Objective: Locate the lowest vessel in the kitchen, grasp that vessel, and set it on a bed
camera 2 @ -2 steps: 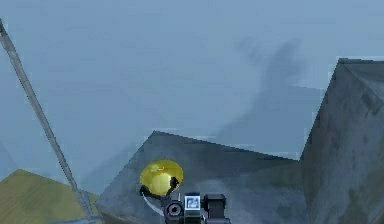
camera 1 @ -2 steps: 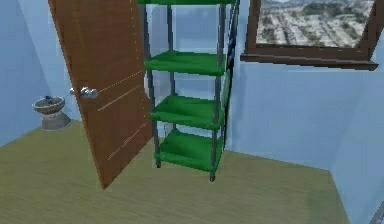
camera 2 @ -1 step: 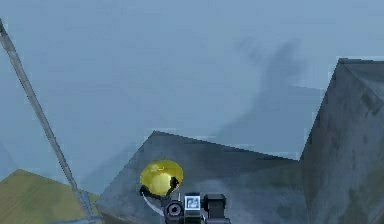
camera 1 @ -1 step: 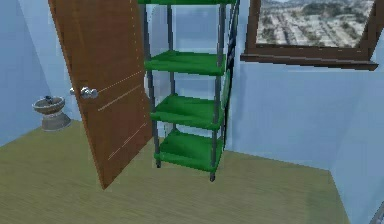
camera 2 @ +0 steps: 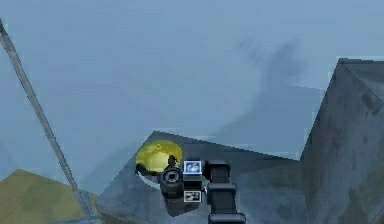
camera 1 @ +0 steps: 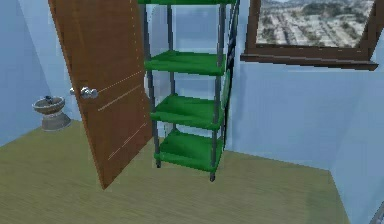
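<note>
A wooden door (camera 1: 105, 80), swung wide, and a green shelving unit (camera 1: 188, 110) are seen in the forward view beside a framed window (camera 1: 310, 30). A toilet (camera 1: 50, 110) is glimpsed past the door's edge, and bare floor (camera 1: 200, 195) lies open in front. In the arm side view, the arm (camera 2: 225, 200) is seen above a grey surface (camera 2: 260, 175), where a yellow rounded object (camera 2: 155, 155) lies at the gripper (camera 2: 168, 178). How the fingers stand, and whether anything is held, cannot be told. The view's right is bounded by a tall grey block (camera 2: 350, 140).

A glossy, rounded yellow vessel (camera 2: 156, 156) shows low in the arm side view's middle, against the corner of a dark grey surface (camera 2: 265, 175), contact unclear.
</note>
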